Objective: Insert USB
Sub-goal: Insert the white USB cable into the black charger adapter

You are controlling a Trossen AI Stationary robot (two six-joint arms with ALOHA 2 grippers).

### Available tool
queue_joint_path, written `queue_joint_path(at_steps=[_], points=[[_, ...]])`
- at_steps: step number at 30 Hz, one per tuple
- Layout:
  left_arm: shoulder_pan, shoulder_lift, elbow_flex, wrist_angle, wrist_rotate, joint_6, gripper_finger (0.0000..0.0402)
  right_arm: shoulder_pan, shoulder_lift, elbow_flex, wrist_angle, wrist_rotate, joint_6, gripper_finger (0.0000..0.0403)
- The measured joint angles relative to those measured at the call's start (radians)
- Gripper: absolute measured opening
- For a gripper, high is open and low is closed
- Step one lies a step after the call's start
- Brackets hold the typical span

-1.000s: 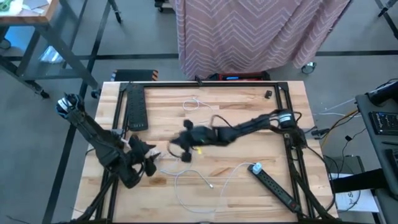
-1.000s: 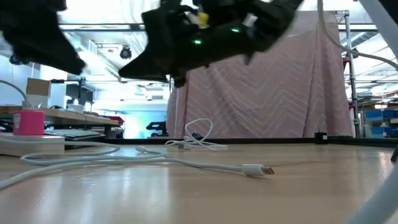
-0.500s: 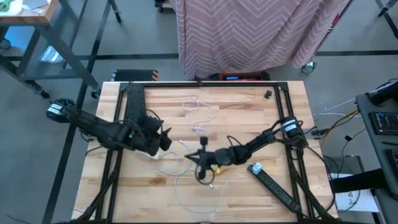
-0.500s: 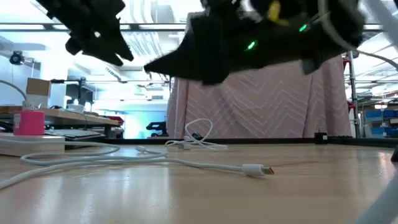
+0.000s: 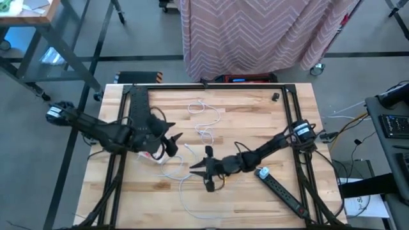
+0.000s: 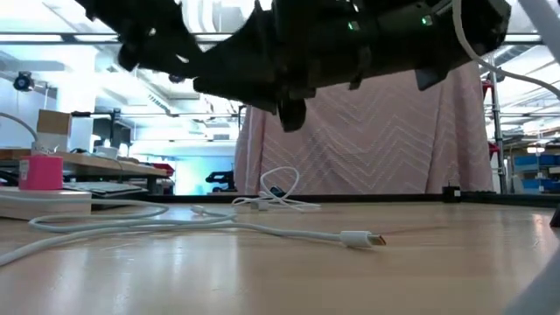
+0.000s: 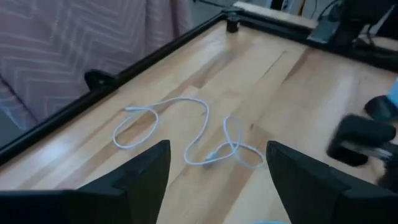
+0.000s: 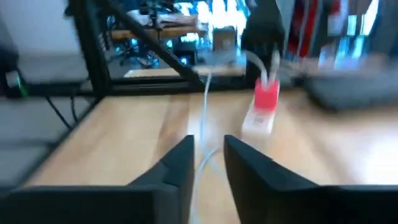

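A white cable [image 5: 184, 191] lies in a loop on the wooden table near the near edge, and its USB plug [image 6: 359, 237] rests flat on the wood. A second white cable [image 7: 205, 134] lies coiled farther back. A white power strip with a pink plug [image 8: 264, 99] sits by the left gripper. My left gripper [image 5: 171, 142] hovers open over the table's left middle. My right gripper [image 5: 202, 174] hovers open above the looped cable and points toward the table's left. In the right wrist view the cable [image 8: 204, 118] runs on the table in line with the gap between its fingers.
A black power strip [image 5: 139, 108] lies along the far left of the table. Another black strip [image 5: 282, 190] with a white plug lies near the right near corner. A small dark object [image 5: 275, 97] sits at the far right. Black frame rails edge the table.
My left gripper has swung toward the far edge and the right, over the white strip. My right gripper has moved from the table's middle toward the near edge and now stands above the looped cable. The cables have stayed where they were.
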Motion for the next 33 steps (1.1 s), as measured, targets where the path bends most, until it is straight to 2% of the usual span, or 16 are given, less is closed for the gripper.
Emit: queue_joint_path(at_steps=[3,8,11,15,20,22,24,27,33], points=[[0.044,0.001,-0.010,0.000,0.023,0.029,0.0248,0.001,0.000,0.030,-0.075,-0.004,0.179,0.0116],[0.057,-0.002,-0.036,-0.002,0.017,0.048,0.0238,-0.004,0.001,0.100,-0.282,0.017,0.129,0.0146],[0.057,0.001,-0.039,-0.018,-0.011,0.057,0.0231,-0.011,-0.009,0.167,-0.421,0.089,0.123,0.0160],[0.058,0.001,-0.041,-0.035,-0.037,0.118,0.0219,-0.036,-0.077,0.249,-0.710,0.261,0.123,0.0182],[0.058,0.000,-0.041,-0.040,-0.036,0.206,0.0202,-0.114,-0.210,0.312,-1.137,0.585,0.307,0.0217],[0.058,-0.001,-0.041,-0.056,-0.036,0.208,0.0197,-0.159,-0.264,0.322,-1.246,0.653,0.367,0.0232],[0.058,-0.001,-0.041,-0.102,-0.036,0.209,0.0192,-0.215,-0.316,0.326,-1.324,0.663,0.400,0.0244],[0.059,-0.001,-0.041,-0.196,-0.036,0.209,0.0187,-0.325,-0.381,0.333,-1.422,0.621,0.457,0.0258],[0.062,-0.014,-0.041,-0.281,-0.031,0.209,0.0186,-0.628,-0.440,0.333,-1.594,0.312,0.611,0.0265]])
